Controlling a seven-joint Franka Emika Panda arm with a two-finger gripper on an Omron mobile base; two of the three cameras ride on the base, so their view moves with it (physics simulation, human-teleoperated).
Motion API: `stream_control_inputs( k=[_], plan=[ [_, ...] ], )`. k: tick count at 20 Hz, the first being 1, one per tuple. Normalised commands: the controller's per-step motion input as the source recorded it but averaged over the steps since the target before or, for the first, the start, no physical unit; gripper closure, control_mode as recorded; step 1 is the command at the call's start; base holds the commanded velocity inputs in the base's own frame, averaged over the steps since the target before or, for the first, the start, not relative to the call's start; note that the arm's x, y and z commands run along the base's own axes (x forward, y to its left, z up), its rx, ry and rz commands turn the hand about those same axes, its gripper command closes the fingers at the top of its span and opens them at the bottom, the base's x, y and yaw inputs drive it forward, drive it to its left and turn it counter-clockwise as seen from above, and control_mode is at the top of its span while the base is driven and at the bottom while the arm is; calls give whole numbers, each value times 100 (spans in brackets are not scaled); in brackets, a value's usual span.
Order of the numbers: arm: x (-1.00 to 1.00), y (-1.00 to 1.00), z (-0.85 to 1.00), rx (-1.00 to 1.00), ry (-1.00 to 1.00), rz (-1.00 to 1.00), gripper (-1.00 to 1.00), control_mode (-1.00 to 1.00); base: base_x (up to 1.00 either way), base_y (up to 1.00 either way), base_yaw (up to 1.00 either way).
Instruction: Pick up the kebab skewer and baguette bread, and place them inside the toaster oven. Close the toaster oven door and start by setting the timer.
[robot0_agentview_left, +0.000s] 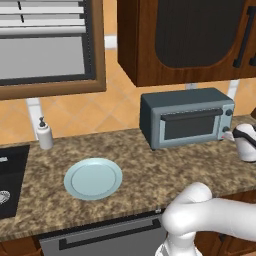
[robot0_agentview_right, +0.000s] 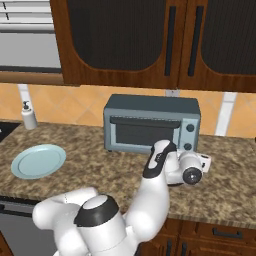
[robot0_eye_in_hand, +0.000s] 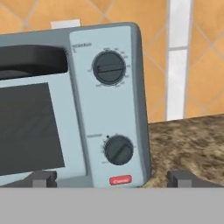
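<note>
Toaster oven (robot0_agentview_left: 186, 117) at back of surface (robot0_agentview_left: 150, 170) with door (robot0_agentview_left: 190, 125) shut, skewer and bread presumably inside though the dark glass hides them; tool (robot0_eye_in_hand: 112, 178), tips apart and empty, faces lower knob (robot0_eye_in_hand: 119, 149): timer step likely left.

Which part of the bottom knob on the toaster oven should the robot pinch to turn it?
Probably the raised bar across the lower knob, approached straight from the front. That slanted ridge offers two flat sides, and the open hand already faces the toaster oven.
</note>
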Motion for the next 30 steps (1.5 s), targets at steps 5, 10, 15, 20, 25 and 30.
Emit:
stream_control_inputs(
  k=[5, 10, 15, 20, 25, 30],
  plan=[
    [15, 0, 0, 0, 0, 0, -100, -100, 0, 0, 0],
    [24, 0, -2, 0, 0, 0, -100, -100, 0, 0, 0],
    [22, 0, -20, 0, 0, 0, -100, -100, 0, 0, 0],
    [12, -6, -19, 0, 0, 0, -100, -100, 0, 0, 0],
    [7, -1, 0, 0, 0, 0, -100, -100, 0, 0, 0],
    [18, 0, 0, 0, 0, 0, -100, -100, 0, 0, 0]
  ],
)
